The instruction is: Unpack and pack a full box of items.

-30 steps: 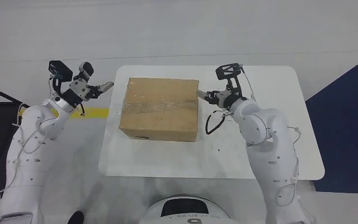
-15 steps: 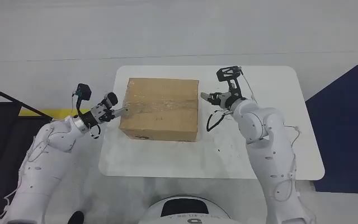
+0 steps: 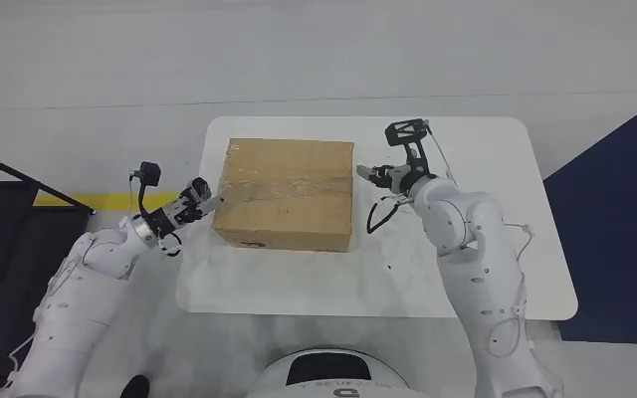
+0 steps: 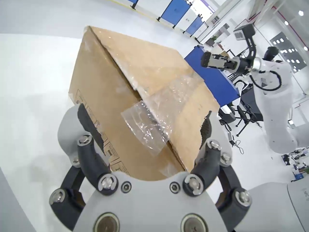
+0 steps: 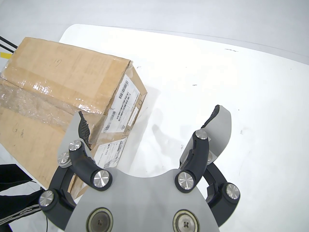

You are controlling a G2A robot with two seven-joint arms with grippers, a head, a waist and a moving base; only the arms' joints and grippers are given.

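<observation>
While left pincer [image 3: 211, 199] and right pincer [image 3: 363, 171] gape beside it, the brown box [image 3: 284, 214] wears crinkled clear tape [image 3: 286, 186].

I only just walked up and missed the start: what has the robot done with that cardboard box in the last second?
The left claw swung in from off to the side of the table to the left end of the box. It is now open at the taped end and has taken hold of nothing. The right claw stayed open by the box's right end. The box stayed shut and in place.
</observation>
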